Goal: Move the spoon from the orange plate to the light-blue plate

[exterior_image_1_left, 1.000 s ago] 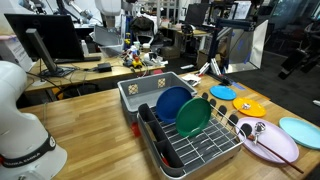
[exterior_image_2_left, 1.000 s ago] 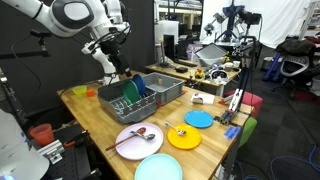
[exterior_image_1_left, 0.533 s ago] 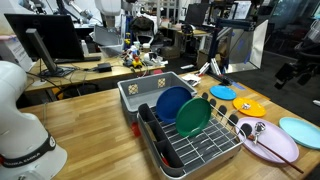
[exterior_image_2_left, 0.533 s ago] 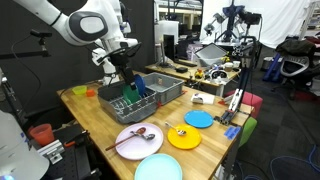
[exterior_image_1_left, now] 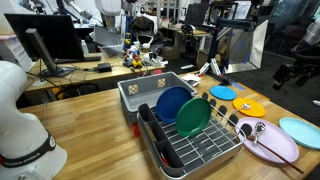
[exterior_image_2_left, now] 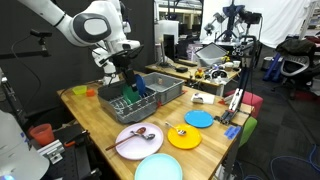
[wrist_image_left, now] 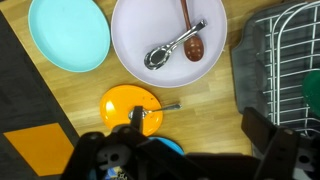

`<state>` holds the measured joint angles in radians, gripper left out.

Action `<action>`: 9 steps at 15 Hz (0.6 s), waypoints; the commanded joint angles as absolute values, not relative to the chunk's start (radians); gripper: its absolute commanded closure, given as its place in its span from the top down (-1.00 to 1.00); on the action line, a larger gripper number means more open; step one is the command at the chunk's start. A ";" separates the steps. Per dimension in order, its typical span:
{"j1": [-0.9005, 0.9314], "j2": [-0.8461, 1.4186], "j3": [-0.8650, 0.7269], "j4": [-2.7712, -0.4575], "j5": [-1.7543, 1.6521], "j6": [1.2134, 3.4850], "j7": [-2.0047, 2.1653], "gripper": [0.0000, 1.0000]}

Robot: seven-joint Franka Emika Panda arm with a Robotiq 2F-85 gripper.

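The approach is judged in hand: the spoon lies on the orange plate, the pincer, fully open, is held high above the surface, and a descent onto the spoon is required before the light-blue plate is sought.

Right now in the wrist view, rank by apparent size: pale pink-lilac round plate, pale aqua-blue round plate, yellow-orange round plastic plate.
1. Pale pink-lilac round plate, largest.
2. Pale aqua-blue round plate.
3. Yellow-orange round plastic plate, smallest.
The frame's top edge crops the first two, so both look smaller than they are.
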<state>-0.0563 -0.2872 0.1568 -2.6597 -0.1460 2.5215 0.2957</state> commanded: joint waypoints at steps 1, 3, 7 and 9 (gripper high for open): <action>-0.044 -0.287 0.143 -2.659 -0.151 2.519 0.299 1.00; -0.044 -0.287 0.143 -2.659 -0.151 2.519 0.299 1.00; -0.048 -0.208 0.109 -2.607 -0.058 2.566 0.330 1.00; -0.073 -0.146 0.099 -2.571 -0.057 2.611 0.396 1.00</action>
<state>-0.0580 -0.2399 0.1164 -2.6260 -0.0711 2.5605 0.3214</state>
